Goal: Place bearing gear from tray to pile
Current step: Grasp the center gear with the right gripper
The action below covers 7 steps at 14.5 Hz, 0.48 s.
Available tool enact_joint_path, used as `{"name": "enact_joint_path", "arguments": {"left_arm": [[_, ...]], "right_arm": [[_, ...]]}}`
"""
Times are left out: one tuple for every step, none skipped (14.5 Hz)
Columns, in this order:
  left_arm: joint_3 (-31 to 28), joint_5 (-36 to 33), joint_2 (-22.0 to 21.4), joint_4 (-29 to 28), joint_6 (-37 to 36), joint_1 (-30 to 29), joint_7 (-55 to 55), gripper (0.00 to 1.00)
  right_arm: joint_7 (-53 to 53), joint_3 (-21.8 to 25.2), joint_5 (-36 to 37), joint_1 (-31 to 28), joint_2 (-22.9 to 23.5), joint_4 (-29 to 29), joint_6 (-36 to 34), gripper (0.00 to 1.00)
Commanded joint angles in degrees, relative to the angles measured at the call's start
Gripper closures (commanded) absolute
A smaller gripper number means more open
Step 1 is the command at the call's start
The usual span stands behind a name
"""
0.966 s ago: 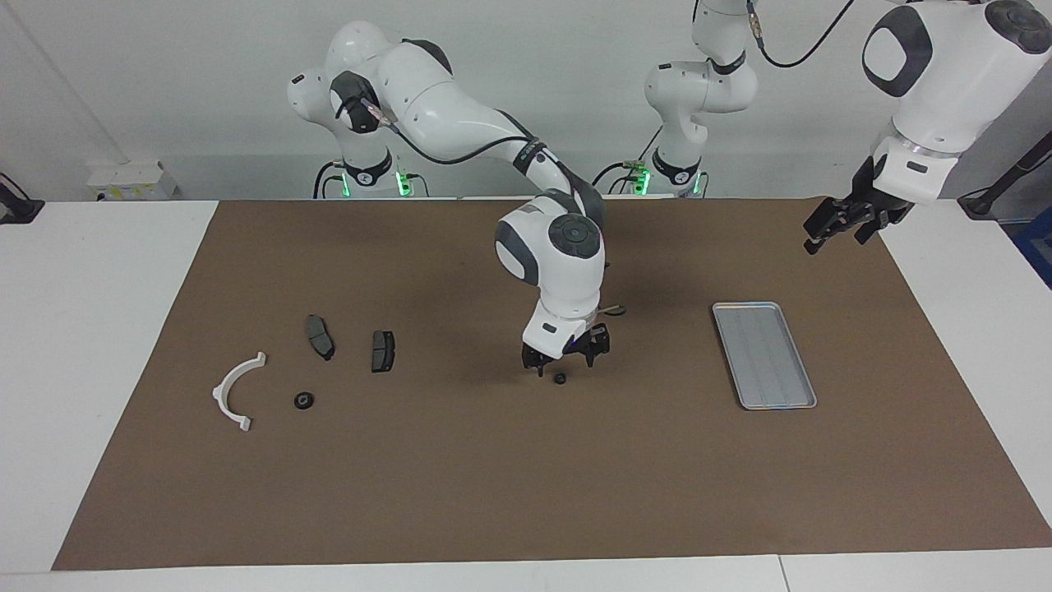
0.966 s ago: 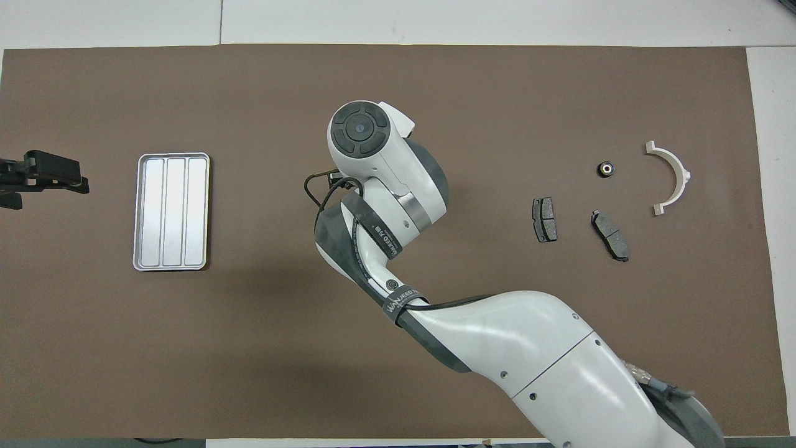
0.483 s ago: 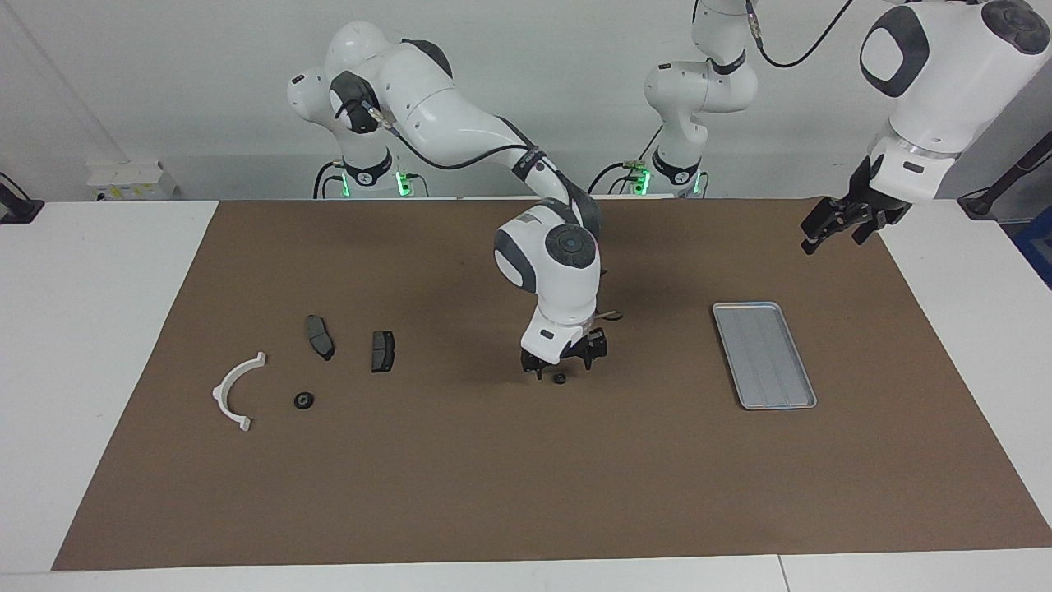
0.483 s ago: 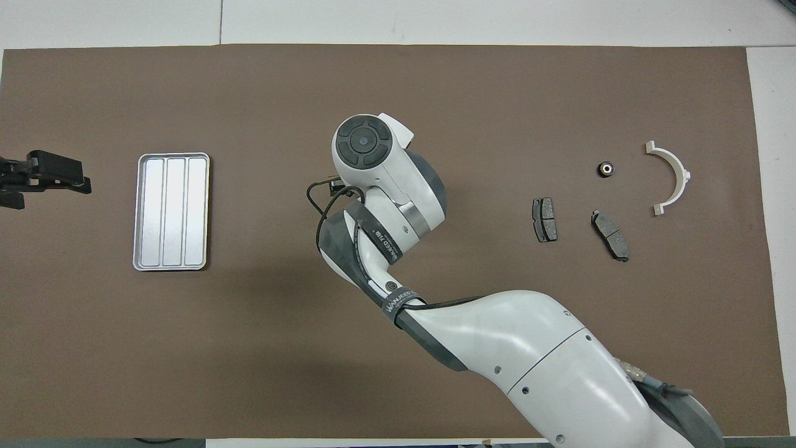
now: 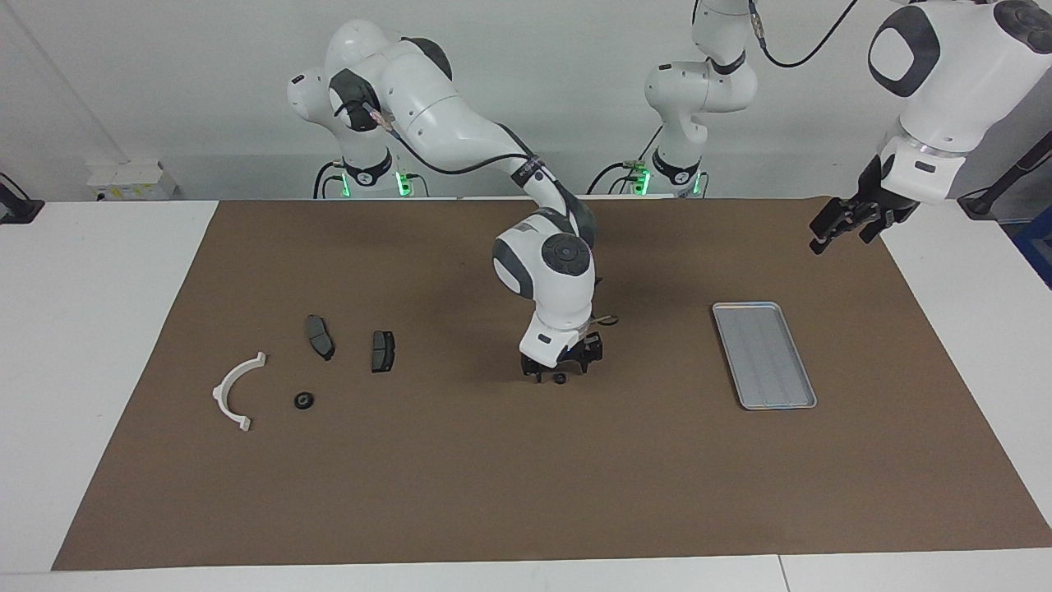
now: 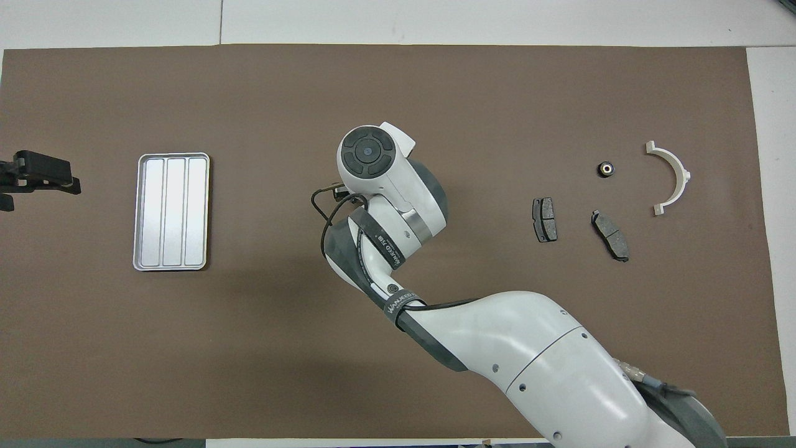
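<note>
A small black bearing gear [image 5: 560, 379] lies on the brown mat midway between the tray and the pile. My right gripper [image 5: 562, 372] is down at the mat with a finger on either side of the gear, still open around it. In the overhead view the right arm's wrist [image 6: 368, 152] hides both gripper and gear. The silver tray [image 5: 764, 353] [image 6: 171, 211] holds nothing. The pile has a white half-ring bracket [image 5: 238, 390], two dark brake pads [image 5: 320, 336] [image 5: 382, 350] and another small black gear [image 5: 304, 400]. My left gripper [image 5: 832, 227] waits open in the air by the tray's end of the table.
The brown mat [image 5: 493, 477] covers most of the white table. In the overhead view the pile's bracket [image 6: 671, 177], pads [image 6: 545, 219] [image 6: 610, 234] and small gear [image 6: 606, 168] lie toward the right arm's end. The left gripper [image 6: 37, 177] shows at the mat's edge beside the tray.
The right gripper has sunk to the mat around the bearing gear and its fingers have started to come together. The left gripper drifted slightly toward its end of the table.
</note>
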<state>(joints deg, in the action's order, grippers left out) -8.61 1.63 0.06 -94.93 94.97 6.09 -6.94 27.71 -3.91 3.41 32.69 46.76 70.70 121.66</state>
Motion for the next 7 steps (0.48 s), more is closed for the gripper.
{"name": "enact_joint_path", "arguments": {"left_arm": [[1.2,0.7,-1.6,-1.9,0.6,-1.0,0.7,0.0],[1.2,0.7,-1.6,-1.9,0.6,-1.0,0.7,0.0],[1.2,0.7,-1.6,-1.8,0.6,-1.0,0.6,0.0],[1.2,0.7,-1.6,-1.7,0.6,-1.0,0.4,0.0],[1.1,0.7,-1.6,-1.7,0.6,-1.0,0.3,0.0],[1.1,0.7,-1.6,-1.7,0.5,-1.0,0.3,0.0],[1.1,0.7,-1.6,-1.7,0.5,-1.0,0.3,0.0]], "right_arm": [[0.2,-0.2,-0.9,-0.3,-2.0,2.9,1.0,0.95],[0.3,-0.2,-0.9,-0.3,-2.1,2.8,0.7,1.0],[0.3,-0.2,-0.9,-0.3,-2.1,2.4,0.3,1.0],[0.3,-0.2,-0.9,-0.2,-2.1,2.3,0.2,1.0],[0.3,-0.1,-0.8,-0.3,-2.2,2.2,0.1,1.0],[0.3,-0.1,-0.7,-0.3,-2.2,2.2,0.0,1.0],[0.3,-0.1,-0.3,-0.4,-2.5,2.1,-0.3,1.0]]}}
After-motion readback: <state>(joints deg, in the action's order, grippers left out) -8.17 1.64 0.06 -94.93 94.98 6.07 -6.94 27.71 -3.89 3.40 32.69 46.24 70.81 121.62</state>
